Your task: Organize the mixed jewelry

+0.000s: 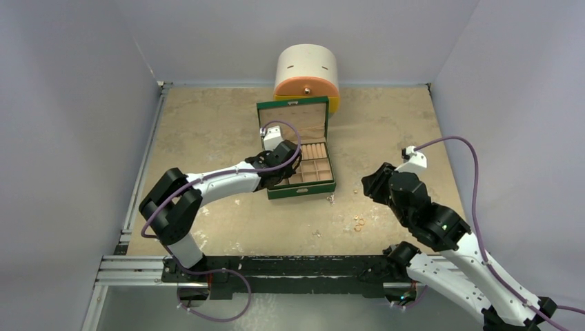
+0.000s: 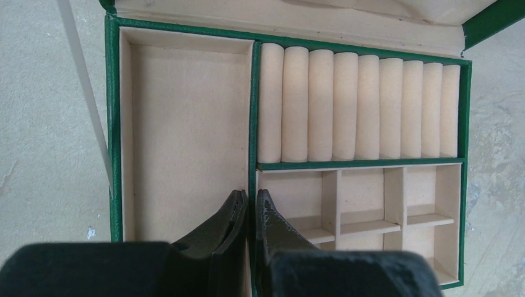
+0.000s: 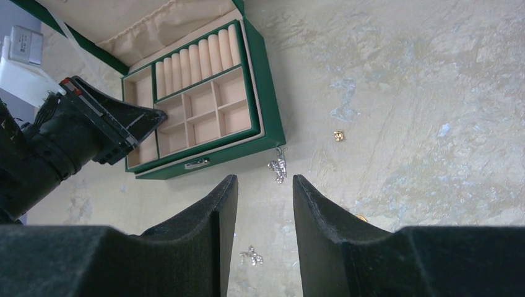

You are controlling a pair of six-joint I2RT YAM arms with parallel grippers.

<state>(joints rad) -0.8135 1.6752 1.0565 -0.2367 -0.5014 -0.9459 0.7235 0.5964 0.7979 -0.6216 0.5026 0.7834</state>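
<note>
The green box (image 1: 301, 192) stands open on the mottled worktop (image 1: 207, 138). The left fingers (image 2: 230, 223) are closed on the divider between its big left compartment and the small cells. The right fingers (image 3: 210, 229) are spread and hold nothing, above the worktop to the right of the box. The mixed jewelry (image 1: 359, 223) lies loose on the worktop outside the box: a silvery piece (image 3: 278, 168) by its front corner, a gold bit (image 3: 338, 135) farther right.

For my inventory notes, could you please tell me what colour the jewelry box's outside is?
The box is dark green outside; the right wrist view shows it best.
</note>
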